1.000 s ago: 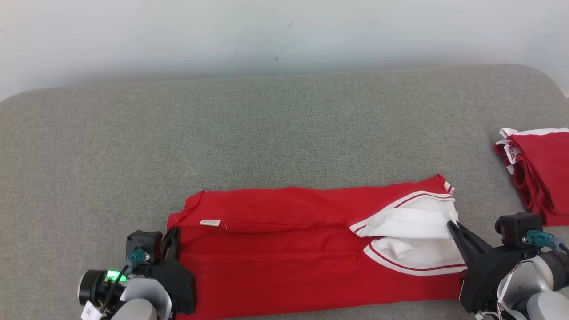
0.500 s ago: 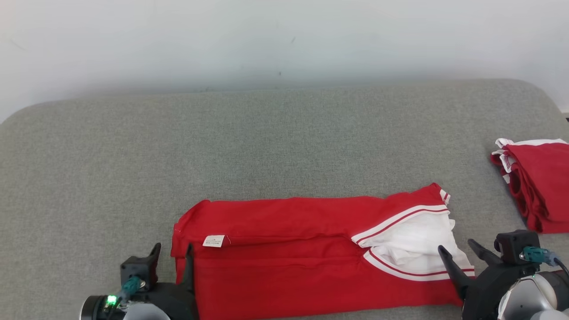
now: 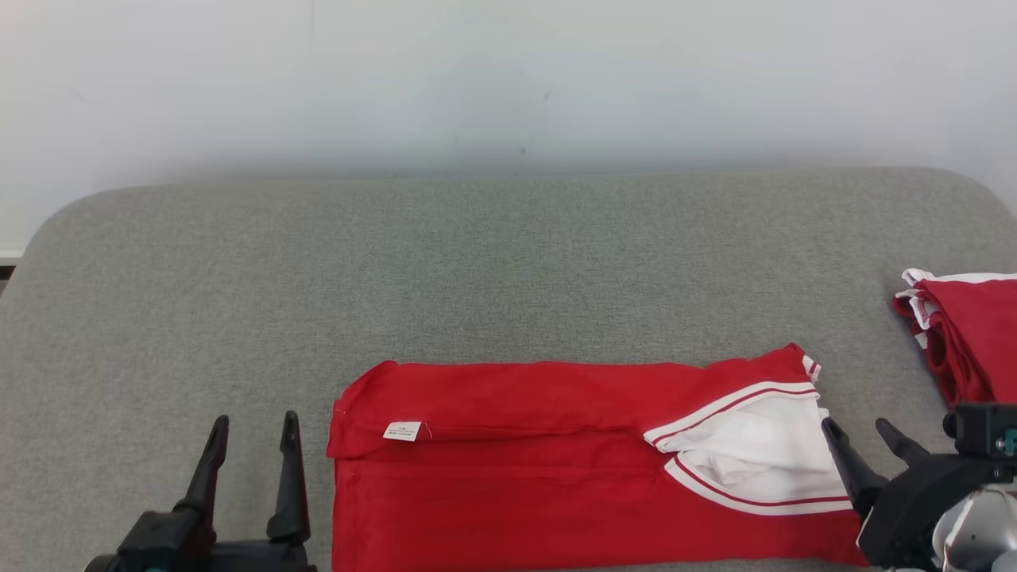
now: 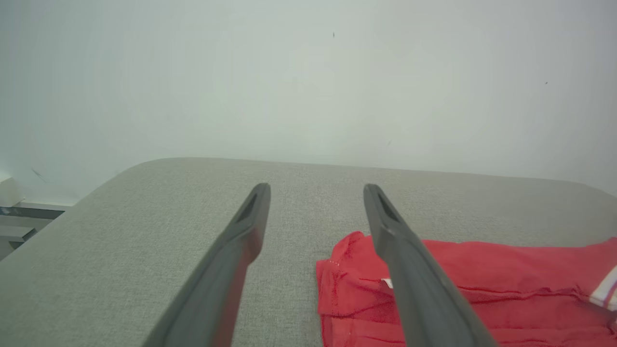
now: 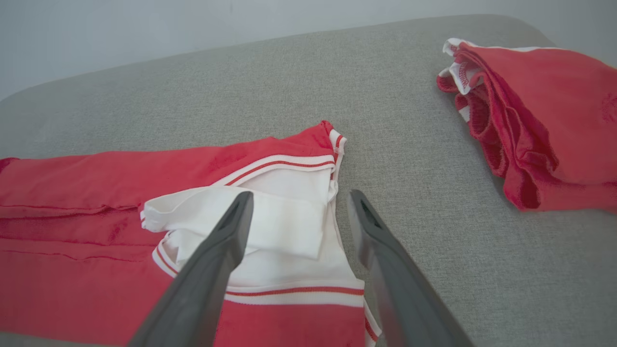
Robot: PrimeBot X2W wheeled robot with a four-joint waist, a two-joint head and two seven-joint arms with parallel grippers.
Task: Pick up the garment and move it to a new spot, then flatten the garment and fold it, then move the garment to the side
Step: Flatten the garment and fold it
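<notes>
The red garment (image 3: 556, 461) lies on the grey padded surface (image 3: 477, 262), close to its near edge, between the two grippers. It is already folded along its length into a long flat band. A small white label (image 3: 403, 430) shows near its left end, and the white part with red stripes (image 3: 755, 453) is at its right end.

The left gripper (image 3: 255, 419) stands just beside the left end. Its jaws are apart, nothing is between them, and it does not touch the cloth. The right gripper (image 3: 854, 424) is at the right end, also with jaws apart and empty. From its wrist view its fingers reach over the white part, but I cannot tell if they touch it.

I judge that the lengthwise fold is finished and the cloth is let go, so the folding step is about half done. The next move probably calls for taking one short end by both corners and bringing it over the other end. The layers must be pinched together so the fold does not open. A second red garment (image 3: 969, 334) lies folded at the far right, well apart, and this side may be the final place.
</notes>
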